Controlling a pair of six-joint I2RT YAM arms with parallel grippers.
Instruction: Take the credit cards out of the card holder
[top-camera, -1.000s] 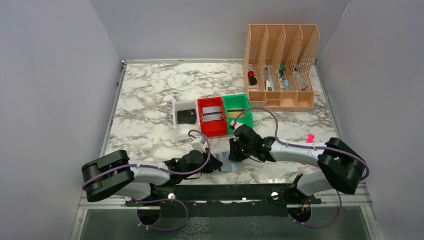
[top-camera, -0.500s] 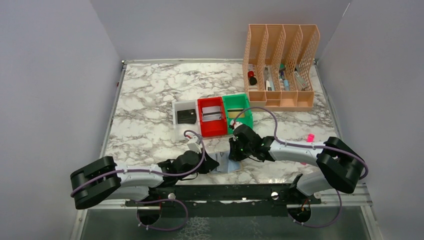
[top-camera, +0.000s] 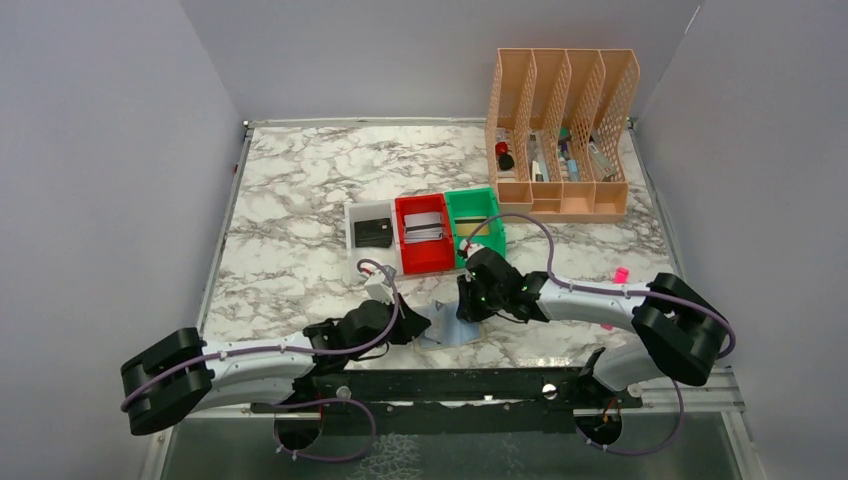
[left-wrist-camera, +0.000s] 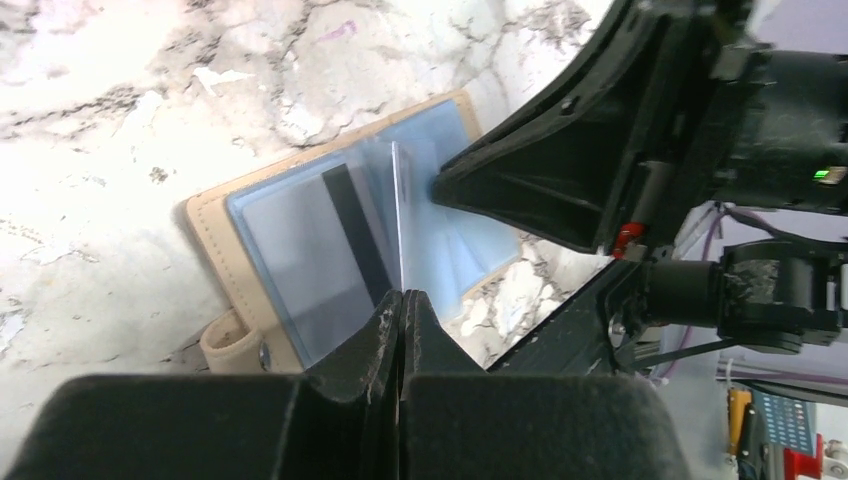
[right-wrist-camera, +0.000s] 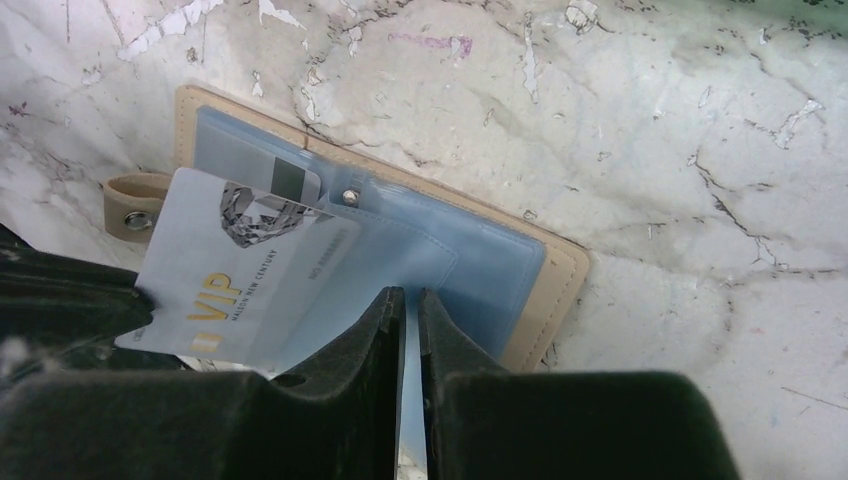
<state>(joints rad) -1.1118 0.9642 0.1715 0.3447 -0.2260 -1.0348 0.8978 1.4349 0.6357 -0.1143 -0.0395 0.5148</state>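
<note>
The tan card holder lies open on the marble, its blue-grey pockets facing up, near the front edge between the arms. A silvery grey credit card marked VIP sticks partly out of a pocket, tilted up to the left. My left gripper is shut on its edge, and from there the card shows edge-on. My right gripper is pinched with a narrow gap on the blue inner leaf at the holder's right half. A dark stripe shows through the left pocket.
Behind the holder stand a white tray with a black card, a red tray with a grey card, and a green tray. A peach desk organiser is at the back right. A small pink object lies to the right.
My left arm has drawn back to the left with the silvery card pinched, sliding it further out of the pocket. The right gripper has stayed on the holder.
</note>
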